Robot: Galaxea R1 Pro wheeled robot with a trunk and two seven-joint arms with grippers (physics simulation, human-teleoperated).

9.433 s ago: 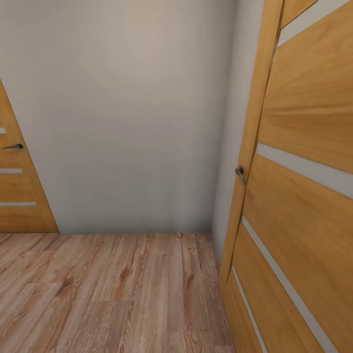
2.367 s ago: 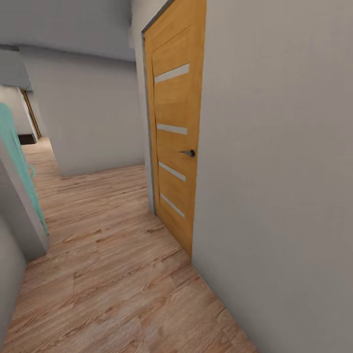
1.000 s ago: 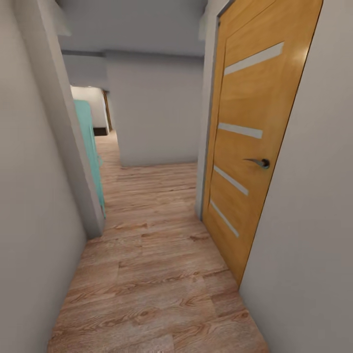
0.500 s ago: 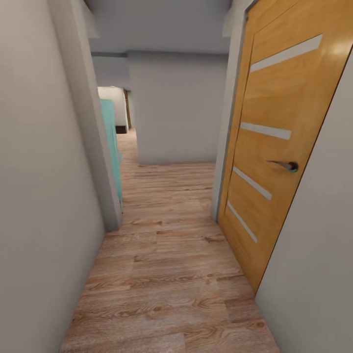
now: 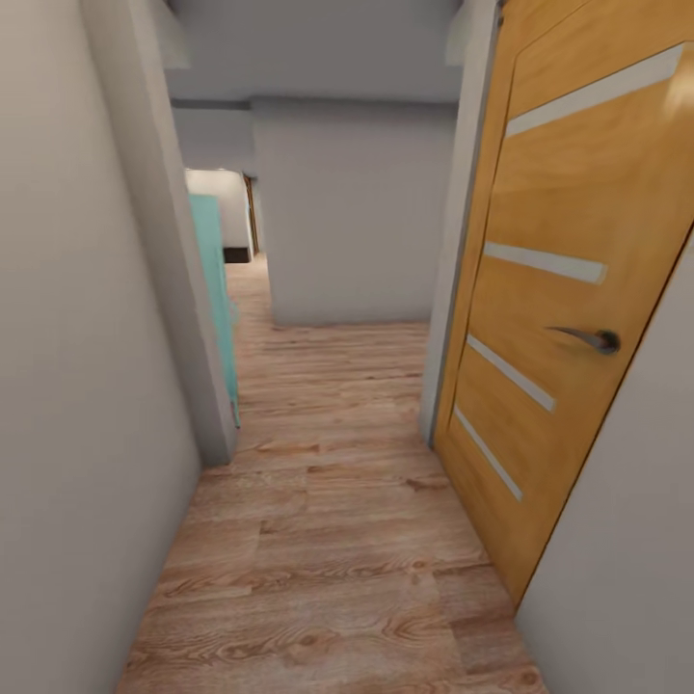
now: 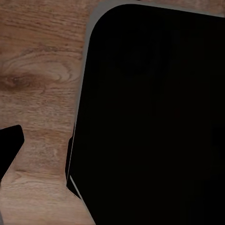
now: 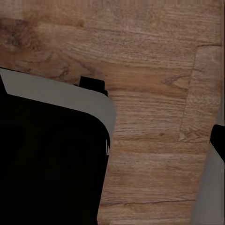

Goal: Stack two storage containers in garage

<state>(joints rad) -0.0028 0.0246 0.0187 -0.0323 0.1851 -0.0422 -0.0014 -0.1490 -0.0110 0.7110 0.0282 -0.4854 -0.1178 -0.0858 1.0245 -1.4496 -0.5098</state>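
Note:
The two storage containers are out of view, and so are the living room and the garage. I am in a narrow corridor with a light wood plank floor (image 5: 328, 501). Both wrist views look down at those planks past a black, grey-edged body of the robot (image 6: 154, 117) (image 7: 47, 164). A dark tip (image 6: 9, 145) juts in at one edge of the left wrist view, and another dark tip (image 7: 218, 140) at one edge of the right wrist view. Neither view lets me judge how the jaws stand.
A shut wooden door (image 5: 569, 289) with pale stripes and a metal handle (image 5: 590, 337) lines the right side. A grey wall (image 5: 77, 386) runs close on the left, with a teal panel (image 5: 214, 289) behind its corner. A grey wall (image 5: 352, 212) ends the corridor; an opening leads left.
The camera swung away from a corner between two doors and now looks down the corridor. Over the last second it has crept forward, so the right-hand door appears larger and nearer.

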